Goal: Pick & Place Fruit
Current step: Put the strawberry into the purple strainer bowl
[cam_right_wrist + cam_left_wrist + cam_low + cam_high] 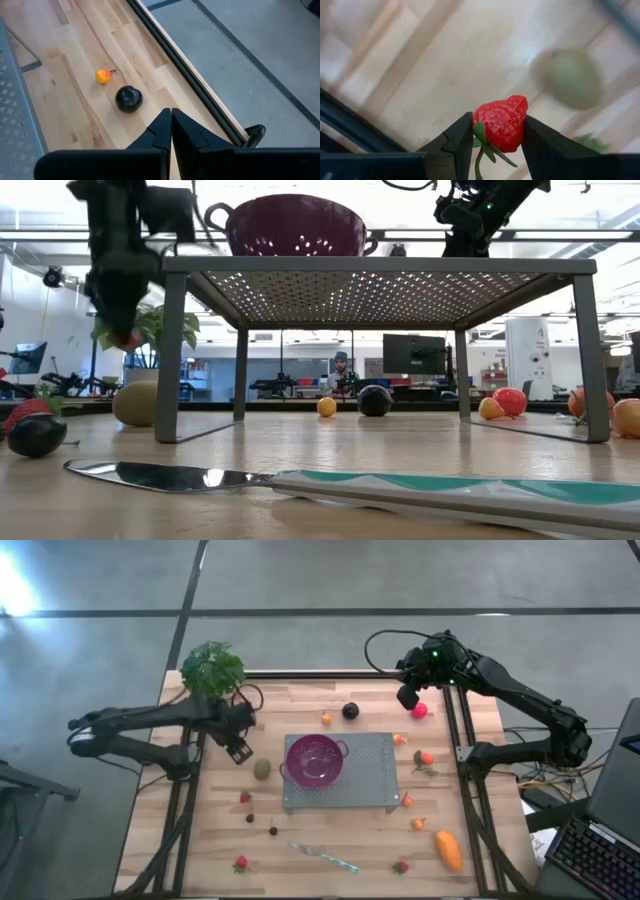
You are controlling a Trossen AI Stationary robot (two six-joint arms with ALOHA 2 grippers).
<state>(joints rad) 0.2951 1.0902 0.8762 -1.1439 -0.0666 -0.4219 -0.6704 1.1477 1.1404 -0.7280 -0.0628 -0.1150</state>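
Bright overhead light; kiwi (572, 78) blurred (bg too).

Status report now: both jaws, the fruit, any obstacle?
Left gripper shut on strawberry, lifted left of colander. Right gripper shut, empty, near plum. Nothing in the way.
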